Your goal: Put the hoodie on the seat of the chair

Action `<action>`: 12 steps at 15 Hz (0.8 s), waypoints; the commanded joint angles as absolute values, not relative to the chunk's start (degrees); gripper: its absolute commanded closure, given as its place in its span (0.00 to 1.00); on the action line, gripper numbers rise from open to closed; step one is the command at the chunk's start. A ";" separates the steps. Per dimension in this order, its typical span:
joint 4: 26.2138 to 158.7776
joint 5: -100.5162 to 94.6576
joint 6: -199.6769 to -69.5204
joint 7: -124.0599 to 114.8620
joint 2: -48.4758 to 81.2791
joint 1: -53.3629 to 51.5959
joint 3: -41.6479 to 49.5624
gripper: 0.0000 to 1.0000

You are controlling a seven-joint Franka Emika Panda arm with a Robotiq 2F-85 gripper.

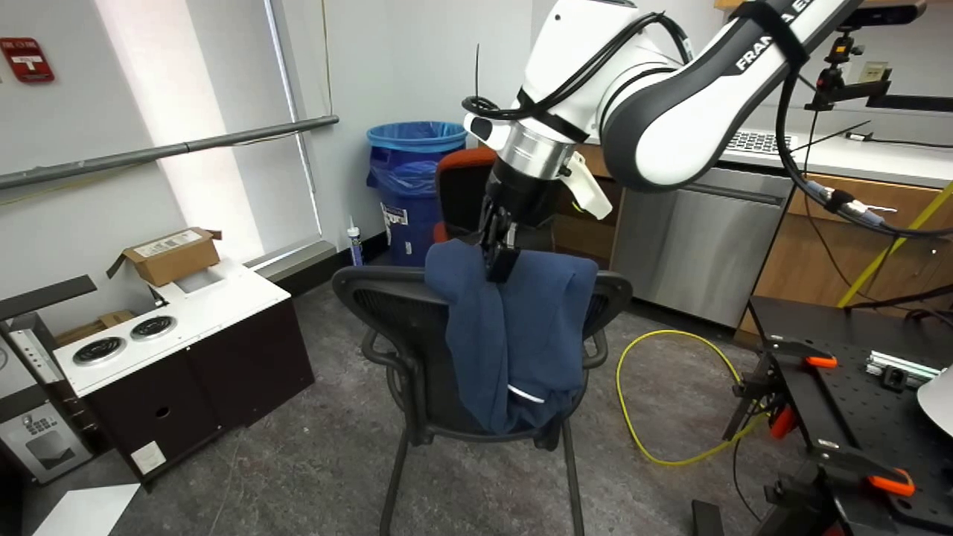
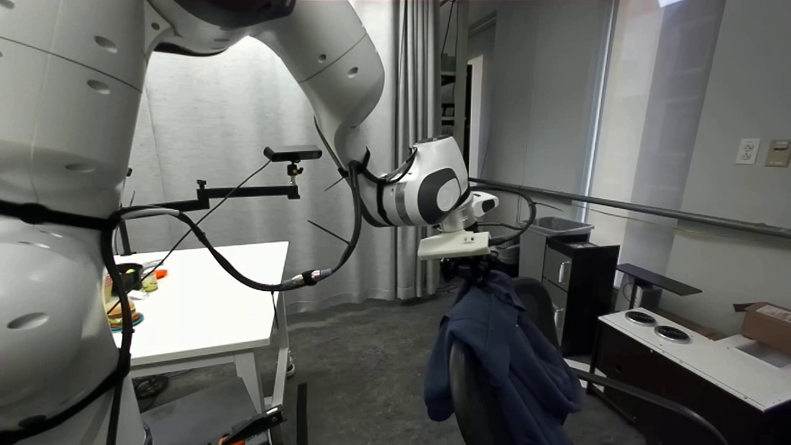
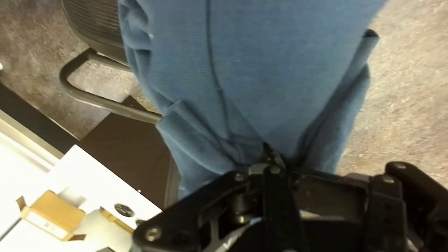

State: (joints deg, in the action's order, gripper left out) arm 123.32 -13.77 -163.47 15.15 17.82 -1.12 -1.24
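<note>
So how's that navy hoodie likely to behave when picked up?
Probably floppy: the hoodie drapes over the chair's backrest in loose folds. Since it hangs down both sides, its ends may swing or snag during lifting. Creased and soft-looking, it's unlikely to break.

Reaches out with the Franka Emika Panda arm (image 1: 715, 112) bent, aiming wrist (image 1: 555, 63) and clamped Robotiq end effector (image 1: 500, 260) downward.

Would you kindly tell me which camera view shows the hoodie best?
An exterior view: the hoodie hangs over the backrest, wholly in frame. Also in an exterior view, its folds run past the bottom edge; the wrist view shows cloth close up, cropped above.
</note>
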 commanded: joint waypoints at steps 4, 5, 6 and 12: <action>132.56 -3.82 -163.82 27.32 11.09 1.36 -11.83 1.00; 132.85 -3.02 -163.46 27.93 10.98 1.28 -12.33 1.00; 133.15 -2.62 -162.68 28.18 10.92 1.18 -12.51 1.00; 133.48 -4.19 -154.82 26.26 11.86 0.29 -9.93 0.72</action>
State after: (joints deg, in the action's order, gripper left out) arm 132.77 -4.45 -159.06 26.05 12.85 0.01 -11.03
